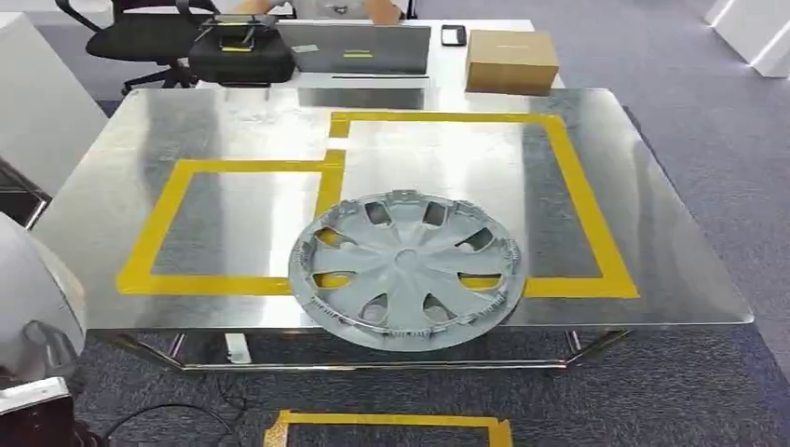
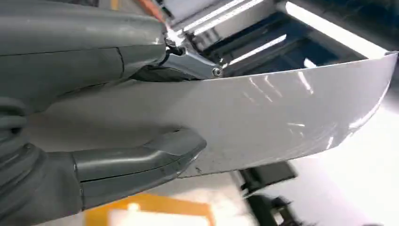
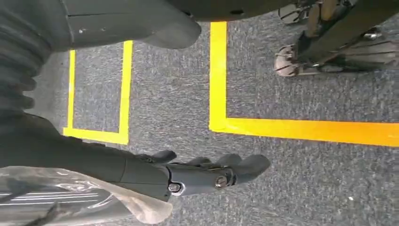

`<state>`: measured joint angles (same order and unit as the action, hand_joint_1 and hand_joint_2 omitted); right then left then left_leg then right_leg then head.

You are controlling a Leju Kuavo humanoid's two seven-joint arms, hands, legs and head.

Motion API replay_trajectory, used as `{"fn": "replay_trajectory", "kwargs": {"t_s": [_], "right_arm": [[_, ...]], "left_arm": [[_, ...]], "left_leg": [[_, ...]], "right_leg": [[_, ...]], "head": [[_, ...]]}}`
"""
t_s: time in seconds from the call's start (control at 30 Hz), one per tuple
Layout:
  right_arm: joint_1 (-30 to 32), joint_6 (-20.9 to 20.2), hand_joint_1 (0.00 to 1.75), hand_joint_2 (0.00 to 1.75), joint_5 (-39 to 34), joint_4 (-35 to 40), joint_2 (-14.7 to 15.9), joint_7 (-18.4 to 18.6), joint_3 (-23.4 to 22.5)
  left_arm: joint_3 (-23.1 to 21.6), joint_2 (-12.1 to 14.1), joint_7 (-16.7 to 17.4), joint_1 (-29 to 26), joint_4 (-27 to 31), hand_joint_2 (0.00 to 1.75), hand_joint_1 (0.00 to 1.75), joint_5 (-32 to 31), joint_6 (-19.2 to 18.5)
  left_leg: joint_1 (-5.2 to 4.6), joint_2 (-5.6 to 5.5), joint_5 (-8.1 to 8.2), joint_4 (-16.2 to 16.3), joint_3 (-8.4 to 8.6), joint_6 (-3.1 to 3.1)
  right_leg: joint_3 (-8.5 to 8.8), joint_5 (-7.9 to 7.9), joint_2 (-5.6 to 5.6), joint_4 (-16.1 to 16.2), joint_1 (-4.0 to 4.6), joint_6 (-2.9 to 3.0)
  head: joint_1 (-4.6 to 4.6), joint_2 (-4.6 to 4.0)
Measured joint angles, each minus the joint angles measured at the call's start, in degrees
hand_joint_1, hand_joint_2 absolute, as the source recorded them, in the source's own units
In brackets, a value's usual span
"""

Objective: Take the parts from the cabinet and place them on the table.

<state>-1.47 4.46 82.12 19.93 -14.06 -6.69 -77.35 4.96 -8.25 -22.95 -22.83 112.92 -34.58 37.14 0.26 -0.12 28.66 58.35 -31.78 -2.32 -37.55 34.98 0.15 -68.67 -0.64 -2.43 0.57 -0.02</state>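
A grey wheel cover [image 1: 405, 270] lies flat on the metal table [image 1: 233, 214], across the yellow tape lines and slightly over the front edge. In the left wrist view my left hand [image 2: 56, 70] grips a white curved panel [image 2: 282, 108], thumb under it and fingers over its upper edge. A pale curved shape [image 1: 33, 289] at the lower left of the head view may be this panel or my arm. My right hand [image 3: 197, 175] hangs above the grey carpet with its fingers apart and holds nothing.
Behind the table stands a desk with a laptop [image 1: 359, 48], a black bag [image 1: 238, 51], a cardboard box [image 1: 510, 60] and a phone [image 1: 454, 35]. Yellow tape [image 1: 387, 426] marks the carpet in front of the table. An office chair [image 1: 135, 37] is at the back left.
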Motion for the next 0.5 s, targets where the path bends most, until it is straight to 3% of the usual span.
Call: {"fn": "replay_trajectory", "kwargs": {"t_s": [0.03,0.07,0.1,0.13,0.2,0.23,0.27,0.37,0.4,0.43,0.5], "right_arm": [[0.08,-0.13,0.00,1.75,0.20,0.00,0.11,-0.04,0.02],[0.20,-0.28,0.00,1.75,0.42,0.00,0.20,-0.11,0.00],[0.28,-0.42,0.00,1.75,0.59,0.00,0.31,-0.18,0.02],[0.32,-0.48,0.00,1.75,0.81,0.00,0.44,-0.18,0.02],[0.27,-0.50,0.00,1.75,1.25,0.00,0.79,-0.35,0.04],[0.14,-0.55,0.00,1.75,1.46,0.00,1.09,-0.37,0.09],[-0.01,-0.61,0.00,1.75,1.69,-0.02,1.20,-0.50,0.13],[0.08,-0.63,0.00,1.75,2.23,-0.15,1.62,-0.74,0.24],[0.06,-0.63,0.00,1.75,2.36,-0.31,1.66,-0.79,0.26],[0.01,-0.63,0.00,1.75,2.45,-0.31,1.82,-0.92,0.28],[-0.07,-0.63,0.00,1.75,2.76,-0.37,2.01,-1.05,0.33]], "left_arm": [[0.02,0.50,0.64,-0.04,-0.95,1.75,1.75,-0.51,-0.73],[0.09,1.25,1.25,0.01,-1.90,1.75,1.75,-1.16,-1.45],[0.29,1.70,1.69,0.07,-2.70,1.75,1.75,-1.62,-2.06],[0.59,2.24,2.15,0.12,-3.57,1.75,1.75,-2.10,-2.78],[1.49,3.27,2.58,0.46,-5.10,1.75,1.75,-2.93,-4.07],[2.14,3.79,2.65,0.77,-5.97,1.75,1.75,-3.30,-4.77],[2.90,4.44,2.83,1.21,-6.68,1.75,1.75,-3.74,-5.34],[4.90,5.98,3.31,2.53,-8.88,1.75,1.75,-5.48,-7.13],[5.33,6.61,3.59,2.80,-9.25,1.75,1.75,-5.84,-7.59],[5.88,7.27,3.65,3.12,-9.76,1.75,1.75,-6.28,-7.96],[6.65,8.73,4.12,4.37,-11.00,1.75,1.75,-7.41,-8.86]], "left_leg": [[-0.06,0.01,0.04,0.01,-0.06,-0.04],[-0.12,0.00,0.04,0.02,-0.07,-0.05],[-0.18,-0.04,0.05,0.02,-0.02,-0.05],[-0.24,-0.08,0.09,0.02,0.05,-0.03],[-0.35,-0.15,0.26,0.03,0.31,0.13],[-0.35,-0.14,0.34,0.01,0.34,0.27],[-0.64,-0.14,0.45,0.23,0.12,0.67],[-0.43,-0.13,0.03,-0.36,0.32,1.55],[-0.56,-0.17,0.42,-0.15,0.29,1.86],[-0.49,-0.07,1.34,0.86,0.05,2.19],[-0.07,-0.08,5.81,8.64,-3.48,2.85]], "right_leg": [[-1.96,1.63,0.01,-4.06,0.01,-0.15],[-3.32,2.20,-0.01,-6.74,0.03,-0.20],[-3.21,1.19,0.00,-6.37,0.05,-0.13],[-1.82,-0.98,0.00,-3.38,0.05,-0.02],[3.53,-6.03,0.01,7.23,0.11,0.56],[5.08,-5.34,0.04,10.23,0.23,0.94],[5.59,-5.69,0.06,10.68,0.40,1.06],[5.56,-5.86,0.07,10.82,0.54,1.63],[5.90,-6.35,-0.05,11.66,-0.10,2.11],[6.11,-6.47,-0.12,11.95,-0.09,2.36],[6.13,-6.54,-0.25,12.01,-0.13,2.60]], "head": [[-0.07,0.00],[-0.04,0.00],[-0.11,0.00],[-0.13,0.00],[-0.13,0.00],[-0.07,0.00],[-0.02,0.00],[-0.11,0.00],[-0.05,0.00],[0.15,0.00],[0.46,0.00]]}}
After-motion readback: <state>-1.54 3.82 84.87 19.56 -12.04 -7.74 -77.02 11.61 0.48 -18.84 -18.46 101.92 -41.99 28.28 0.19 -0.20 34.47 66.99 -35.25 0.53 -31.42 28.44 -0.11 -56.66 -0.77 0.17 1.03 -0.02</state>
